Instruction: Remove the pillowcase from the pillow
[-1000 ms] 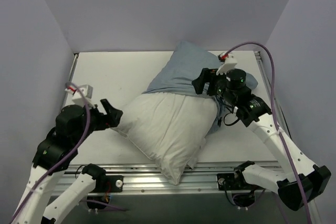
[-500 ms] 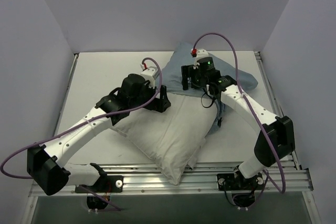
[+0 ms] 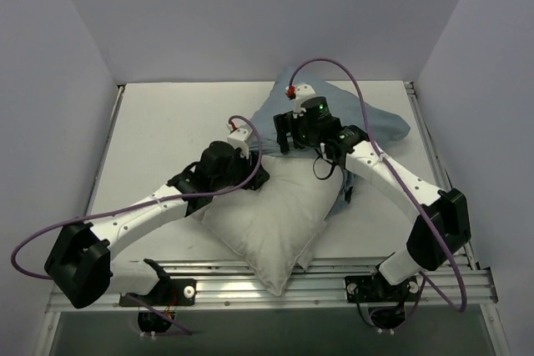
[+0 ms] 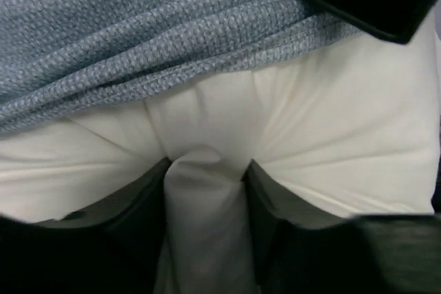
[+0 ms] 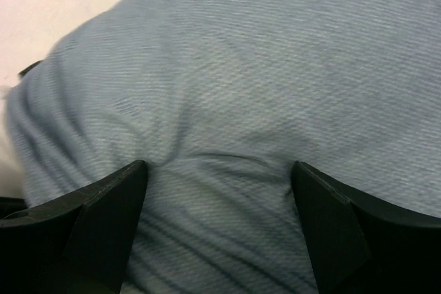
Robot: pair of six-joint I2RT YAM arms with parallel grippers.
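lab test cell: plain white walls (image 3: 250, 14), white table (image 3: 167, 122), aluminium rail (image 3: 221, 283) at edge.

Bare desk (image 3: 158, 122) lies open left of the pillow (image 3: 267, 231) up to the left wall (image 3: 58, 81); right of it only a narrow strip remains. The left arm (image 3: 150, 206) and right arm (image 3: 392, 177) meet over the middle, barring passage across the pillowcase (image 3: 384, 122).
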